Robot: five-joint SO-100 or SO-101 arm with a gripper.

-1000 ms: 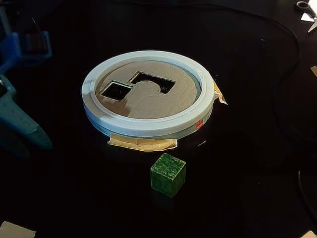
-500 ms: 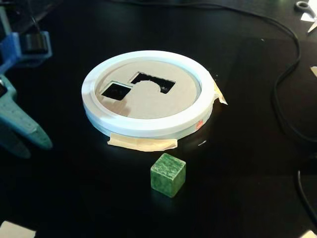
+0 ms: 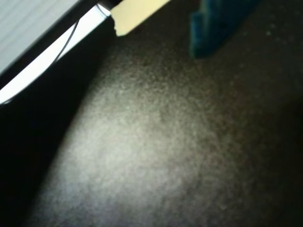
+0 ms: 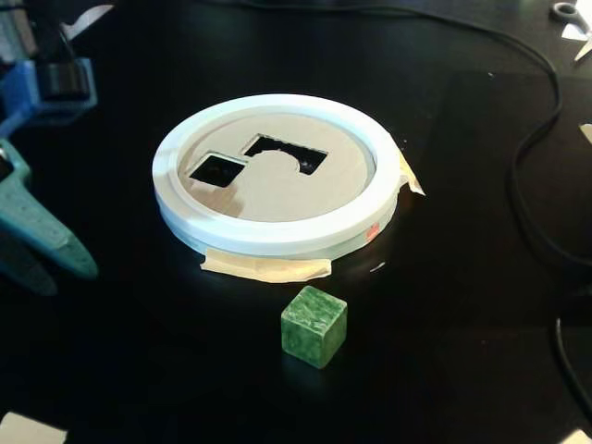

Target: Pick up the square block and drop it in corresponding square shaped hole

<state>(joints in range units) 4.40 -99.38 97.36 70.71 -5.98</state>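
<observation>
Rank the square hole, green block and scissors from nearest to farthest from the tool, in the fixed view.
From the tool at left:
1. Square hole, left side of the ring.
2. Green block, in front of the ring.
3. Scissors, far top-right corner.

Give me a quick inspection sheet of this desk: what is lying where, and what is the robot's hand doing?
Surface: black table, bare around the parts.
Job's things: green square block lies alone, in front of the white-rimmed round panel; the square hole is empty.
Clutter: tan tape under the ring; scissors far right corner.
Grippers: teal fingers at the left edge, far from the block; part open.
Cables: black cable curves along the right.
Surroundings: nothing seen.
</observation>
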